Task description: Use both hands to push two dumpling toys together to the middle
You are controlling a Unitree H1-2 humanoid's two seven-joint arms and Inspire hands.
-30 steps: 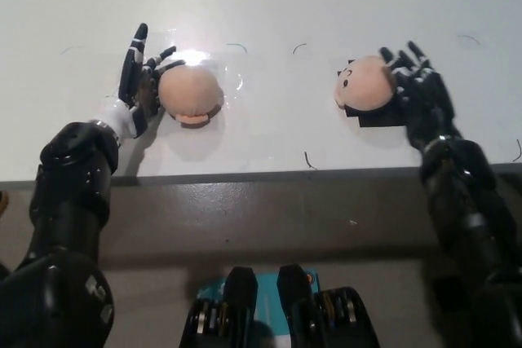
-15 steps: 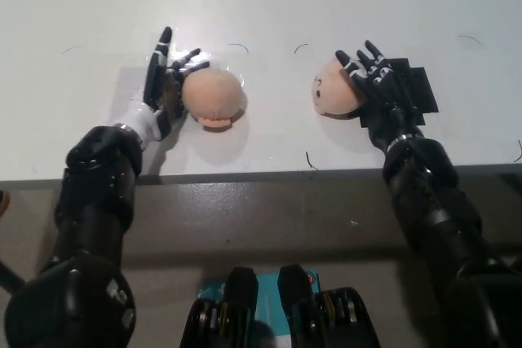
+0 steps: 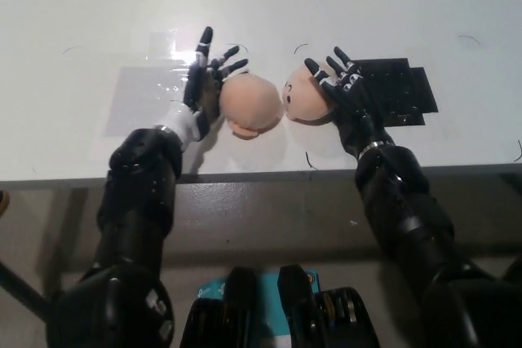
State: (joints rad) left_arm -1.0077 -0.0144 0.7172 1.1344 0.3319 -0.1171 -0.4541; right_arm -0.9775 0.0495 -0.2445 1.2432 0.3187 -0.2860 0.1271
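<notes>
Left hand point(image 3: 206, 87), fingers spread, flat against the outer side of left dumpling point(image 3: 252, 103). Both dumplings touching mid counter point(image 3: 98, 6). Right dumpling point(image 3: 303, 99) backed by right hand point(image 3: 344, 91), fingers also spread. Black patch point(image 3: 400, 87) just right of it.

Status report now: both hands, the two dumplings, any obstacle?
Left hand open against left dumpling. Right hand open against right dumpling. Dumplings meet. No obstacle.

Two round, peach-coloured dumpling toys lie side by side on the white desk point(image 3: 73, 6), the left dumpling toy point(image 3: 251, 102) and the right dumpling toy point(image 3: 303, 100) touching or very nearly so, a dark mark on the right one's left edge.
</notes>
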